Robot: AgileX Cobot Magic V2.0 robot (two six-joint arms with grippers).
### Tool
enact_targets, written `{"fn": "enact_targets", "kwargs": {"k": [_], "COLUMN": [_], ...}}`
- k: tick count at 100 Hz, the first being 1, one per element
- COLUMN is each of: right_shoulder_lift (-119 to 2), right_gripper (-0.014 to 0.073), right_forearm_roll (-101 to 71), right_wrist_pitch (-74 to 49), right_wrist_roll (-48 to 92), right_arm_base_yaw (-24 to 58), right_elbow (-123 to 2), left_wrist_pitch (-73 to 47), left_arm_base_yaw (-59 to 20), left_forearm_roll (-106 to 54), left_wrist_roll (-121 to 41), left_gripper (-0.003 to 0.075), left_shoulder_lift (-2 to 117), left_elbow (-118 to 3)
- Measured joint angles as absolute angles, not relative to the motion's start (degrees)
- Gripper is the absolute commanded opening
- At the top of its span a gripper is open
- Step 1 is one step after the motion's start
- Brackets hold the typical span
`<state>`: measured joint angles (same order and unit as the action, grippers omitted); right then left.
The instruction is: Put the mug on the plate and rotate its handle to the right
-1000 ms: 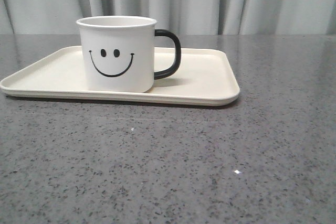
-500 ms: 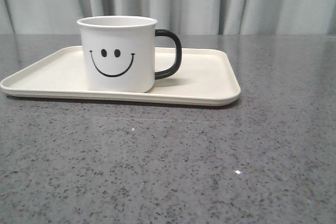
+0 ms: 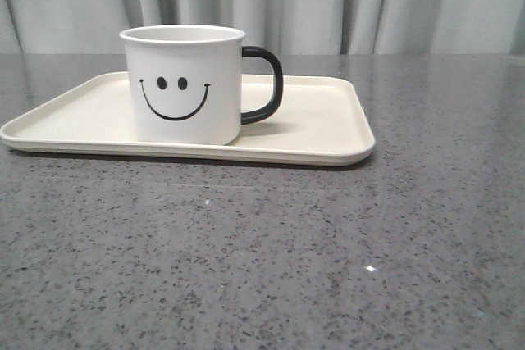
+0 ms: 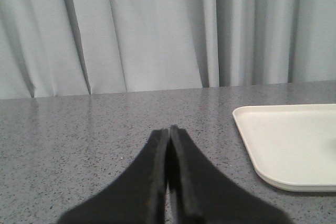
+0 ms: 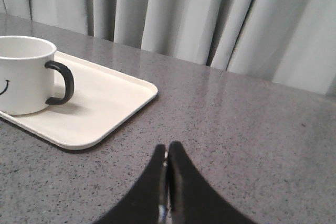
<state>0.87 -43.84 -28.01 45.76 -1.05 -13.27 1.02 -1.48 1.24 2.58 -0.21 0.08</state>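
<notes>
Upright mug on plate, handle rightward

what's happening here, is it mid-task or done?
Looks done, or close to it. The mug stands upright on the plate, and its handle points to the robot's right. Nothing is holding it: the left pincer is shut and empty over bare table beside the plate's end, and the right pincer is shut and empty over the table, off the plate's right end. Neither arm shows in the front view.
</notes>
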Motion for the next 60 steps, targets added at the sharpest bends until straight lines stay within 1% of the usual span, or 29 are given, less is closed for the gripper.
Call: {"fn": "enact_targets", "kwargs": {"k": [38,60], "right_shoulder_lift": [0.9,0.9], "right_gripper": [-0.0061,-0.0061], "right_forearm_roll": [-49.8,-50.7], "right_wrist_pitch": [-10.6,-8.5], "right_wrist_roll": [45.8,45.8], "right_arm_base_yaw": [-0.2,-0.2], "right_elbow": [-1.9,1.5], "left_wrist_pitch": [1.0,1.0], "left_arm_base_yaw": [-1.5,-1.5], "left_forearm_roll": [1.2,1.2], "left_wrist_roll": [2.6,2.6], "left_gripper": [-0.002,-0.002], "left_shoulder_lift": [-0.2,-0.2], "left_elbow": [0.1,0.1]}}
